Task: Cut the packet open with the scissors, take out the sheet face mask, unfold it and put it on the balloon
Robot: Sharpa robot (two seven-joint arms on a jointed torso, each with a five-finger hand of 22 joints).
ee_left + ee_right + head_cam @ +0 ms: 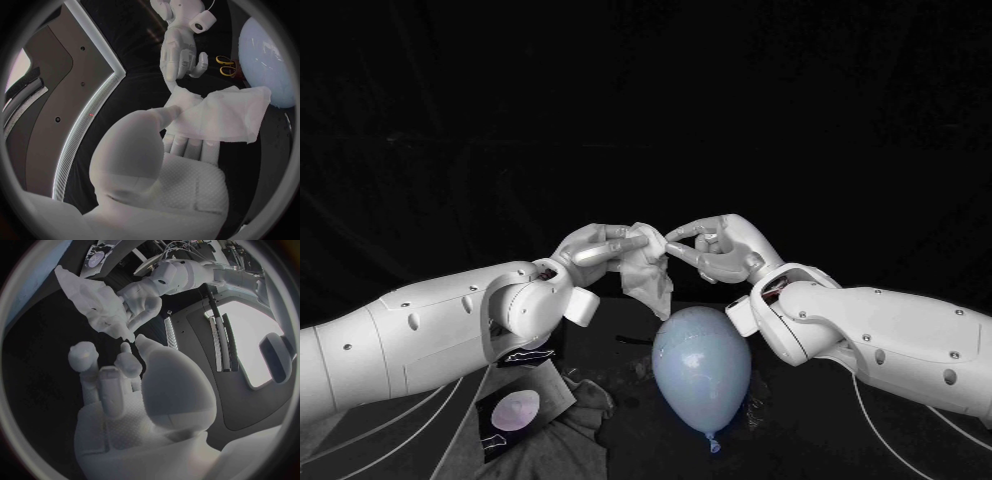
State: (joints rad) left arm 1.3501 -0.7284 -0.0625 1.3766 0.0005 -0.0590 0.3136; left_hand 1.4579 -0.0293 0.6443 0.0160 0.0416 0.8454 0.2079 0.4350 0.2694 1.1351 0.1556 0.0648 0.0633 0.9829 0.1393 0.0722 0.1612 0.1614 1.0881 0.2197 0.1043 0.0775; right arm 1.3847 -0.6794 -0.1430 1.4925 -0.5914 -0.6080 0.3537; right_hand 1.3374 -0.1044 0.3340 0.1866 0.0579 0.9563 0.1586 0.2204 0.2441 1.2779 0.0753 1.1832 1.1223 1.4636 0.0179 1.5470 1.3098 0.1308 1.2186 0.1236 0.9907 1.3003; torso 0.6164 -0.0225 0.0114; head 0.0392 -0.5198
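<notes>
Head view: we see the balloon [700, 372] lying at 6 o'clock of the sheet face mask [646, 275]. Left hand [596, 250] pinches the mask from 9 o'clock, and right hand [718, 247] reaches for its top corner from 3 o'clock. The mask hangs crumpled between them. Packet [514, 412] lies at 8 o'clock of the balloon. In the left wrist view, scissors [226, 66] lie beside the balloon.

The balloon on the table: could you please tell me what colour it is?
The balloon is plain pale blue, clearest in the head view.
</notes>
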